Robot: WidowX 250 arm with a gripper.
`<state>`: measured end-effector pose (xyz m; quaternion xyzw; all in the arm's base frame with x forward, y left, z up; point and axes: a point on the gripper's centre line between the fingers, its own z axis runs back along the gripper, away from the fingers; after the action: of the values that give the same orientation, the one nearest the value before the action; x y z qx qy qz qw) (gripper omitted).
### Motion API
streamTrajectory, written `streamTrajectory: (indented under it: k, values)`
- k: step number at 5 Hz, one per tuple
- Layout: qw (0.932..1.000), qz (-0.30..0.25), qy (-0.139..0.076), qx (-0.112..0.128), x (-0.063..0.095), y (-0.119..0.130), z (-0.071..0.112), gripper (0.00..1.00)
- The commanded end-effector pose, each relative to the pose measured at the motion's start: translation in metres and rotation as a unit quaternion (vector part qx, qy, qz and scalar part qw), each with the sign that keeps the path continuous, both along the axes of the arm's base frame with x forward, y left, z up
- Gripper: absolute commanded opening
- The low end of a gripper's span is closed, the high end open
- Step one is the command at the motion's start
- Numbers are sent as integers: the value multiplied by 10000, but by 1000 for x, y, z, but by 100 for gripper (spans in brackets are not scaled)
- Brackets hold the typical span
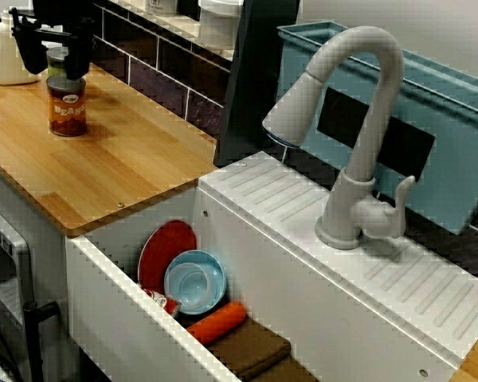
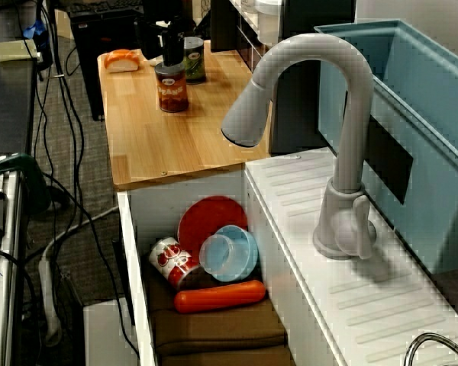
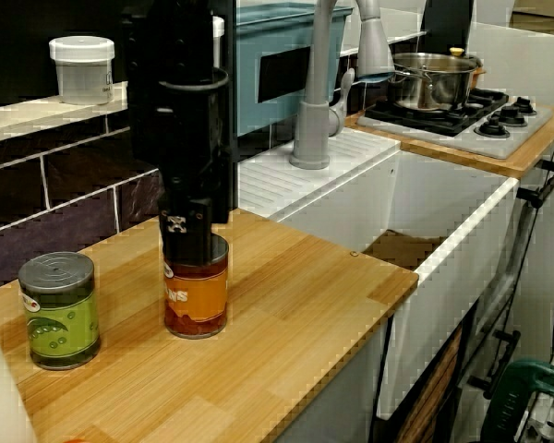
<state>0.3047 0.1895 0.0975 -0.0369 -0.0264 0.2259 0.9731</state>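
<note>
An orange-labelled beans can (image 1: pixel 67 107) (image 2: pixel 172 90) (image 3: pixel 196 295) stands upright on the wooden counter (image 1: pixel 119 159). My black gripper (image 1: pixel 73 70) (image 2: pixel 172 59) (image 3: pixel 186 245) hangs straight down over it, its fingertips level with the can's top rim. In the low view from the counter's end, one dark finger overlaps the can's upper edge. The jaws stand wide open. A green-labelled can (image 1: pixel 56 57) (image 2: pixel 193 57) (image 3: pixel 60 309) stands close beside the orange one, toward the tiled wall.
The white sink (image 1: pixel 127 318) beside the counter holds a red plate (image 2: pixel 206 221), blue bowl (image 2: pixel 230 253), patterned mug (image 2: pixel 170 259), orange carrot (image 2: pixel 220 296) and brown cloth (image 2: pixel 221 328). A grey faucet (image 1: pixel 358 119), teal bin (image 1: pixel 430 143), white jug (image 1: pixel 8 56) and stove pot (image 3: pixel 432 78) are nearby.
</note>
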Motion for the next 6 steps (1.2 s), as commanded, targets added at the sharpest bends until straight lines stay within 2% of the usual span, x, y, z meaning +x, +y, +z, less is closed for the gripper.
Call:
streamTrajectory:
  k: [1,3,5,6]
  values:
    - [9996,69,-198,200,-2,7,25,100]
    - [9987,187,-310,371,-2,10,36,100]
    - [9977,332,-417,413,-1,15,44,100]
    - [9958,568,-632,329,-1,21,42,100]
